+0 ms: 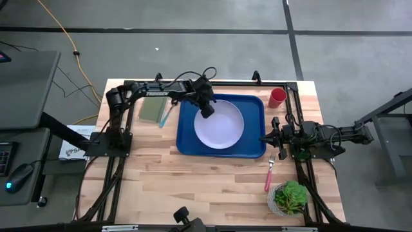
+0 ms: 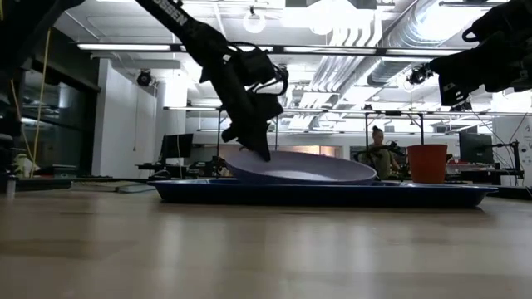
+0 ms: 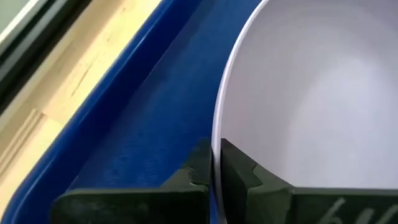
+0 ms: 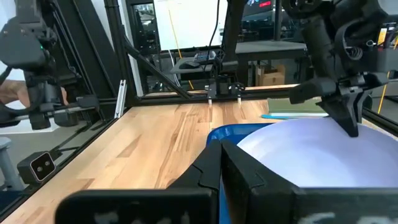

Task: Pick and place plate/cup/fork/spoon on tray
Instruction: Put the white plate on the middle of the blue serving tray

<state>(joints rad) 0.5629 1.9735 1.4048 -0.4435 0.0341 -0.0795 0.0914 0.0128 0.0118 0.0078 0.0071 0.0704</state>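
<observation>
The pale plate (image 1: 220,127) lies in the blue tray (image 1: 254,106), which sits in the middle of the table. My left gripper (image 1: 206,111) is shut on the plate's far-left rim. The red cup (image 1: 277,96) stands on the table by the tray's far right corner. The pink-handled fork (image 1: 270,174) lies on the table near the tray's near right corner. The teal-handled spoon (image 1: 166,116) lies left of the tray, beside an olive-green rectangle (image 1: 152,109). My right gripper (image 1: 265,137) is shut and empty, just off the tray's right edge. My left gripper pinches the plate's rim (image 3: 217,134) between its two fingers, one finger over the plate's inside and one outside. The fingers slant down from the far left. In the low view the held side (image 2: 237,159) is raised and the plate's opposite side rests on the tray.
A small potted plant (image 1: 289,197) stands at the near right of the table. The dark frame rails (image 1: 302,174) run along the table's sides. A person (image 2: 381,151) shows far off in the room behind the table.
</observation>
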